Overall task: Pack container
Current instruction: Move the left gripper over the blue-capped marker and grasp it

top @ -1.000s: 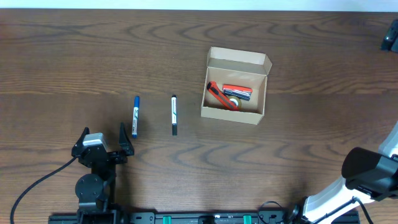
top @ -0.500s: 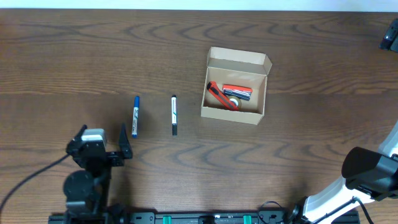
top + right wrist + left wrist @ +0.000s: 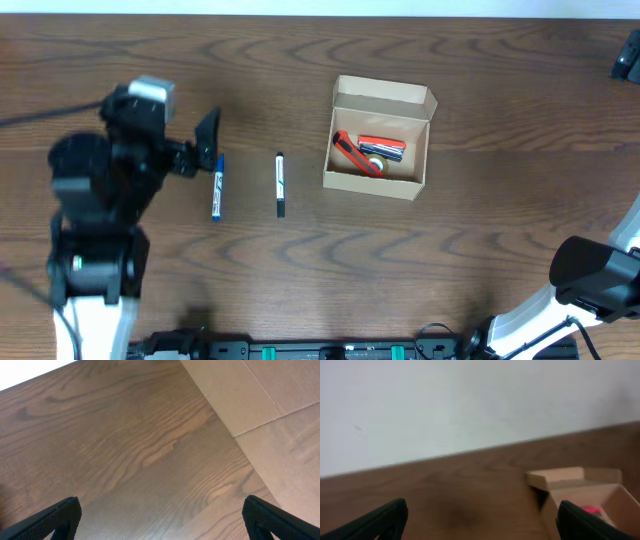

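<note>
Plenty of bare wood around the container (image 3: 378, 140): we see it right of centre on the table (image 3: 480, 80), flap up, well off every edge. Blue pen (image 3: 216, 187) and black pen (image 3: 280, 184) lie left of it, apart. The left arm rears over the blue pen, left gripper (image 3: 480, 522) spread wide. The right arm stands high along the right edge, right gripper (image 3: 162, 520) gaping too.

left arm: I see the left arm (image 3: 95, 230) reared up tall on the left of my overhead view, wrist tipped forward.
left gripper: the left gripper (image 3: 160, 122) has its jaws spread wide and holds nothing; dark fingertips (image 3: 387, 519) sit at the bottom corners of its wrist view.
right arm: the right arm (image 3: 590, 280) is raised high along the right edge.
right gripper: the right gripper (image 3: 165, 522) has its jaws wide apart, empty, angled downward.
</note>
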You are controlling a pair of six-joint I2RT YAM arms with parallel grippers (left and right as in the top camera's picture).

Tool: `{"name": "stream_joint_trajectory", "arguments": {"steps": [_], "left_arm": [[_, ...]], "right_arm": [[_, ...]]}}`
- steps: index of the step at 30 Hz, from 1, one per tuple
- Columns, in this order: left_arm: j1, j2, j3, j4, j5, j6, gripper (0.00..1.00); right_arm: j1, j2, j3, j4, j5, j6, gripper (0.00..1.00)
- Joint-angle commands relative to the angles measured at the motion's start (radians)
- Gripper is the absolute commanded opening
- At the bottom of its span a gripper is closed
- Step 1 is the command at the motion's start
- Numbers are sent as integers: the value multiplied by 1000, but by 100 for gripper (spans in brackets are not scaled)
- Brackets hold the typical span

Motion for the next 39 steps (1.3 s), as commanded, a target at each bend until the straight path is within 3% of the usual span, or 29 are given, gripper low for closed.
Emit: {"name": "stream_joint_trajectory", "arguments": {"steps": [1, 5, 8, 16, 23, 30, 39], "left_arm": [[-12, 158, 90, -80, -29, -31, 95], [-65, 336, 162, -208, -309, -143, 95], [-98, 428, 183, -255, -386, -189, 95], [-154, 515, 182, -345, -372, -211, 95], [-153, 539, 174, -483, -455, -233, 95], [-128, 588, 76, -407, -264, -193, 95], [-60, 675, 47, -370, -351, -222, 95]], "right_arm": [[-4, 5, 3, -2, 0, 17, 99], [-4, 5, 3, -2, 1, 17, 99], [-4, 5, 3, -2, 1, 17, 99], [-4, 5, 3, -2, 0, 17, 99], [-4, 5, 3, -2, 0, 17, 99], [-4, 5, 3, -2, 0, 17, 99], [-4, 5, 3, -2, 0, 17, 99]]}}
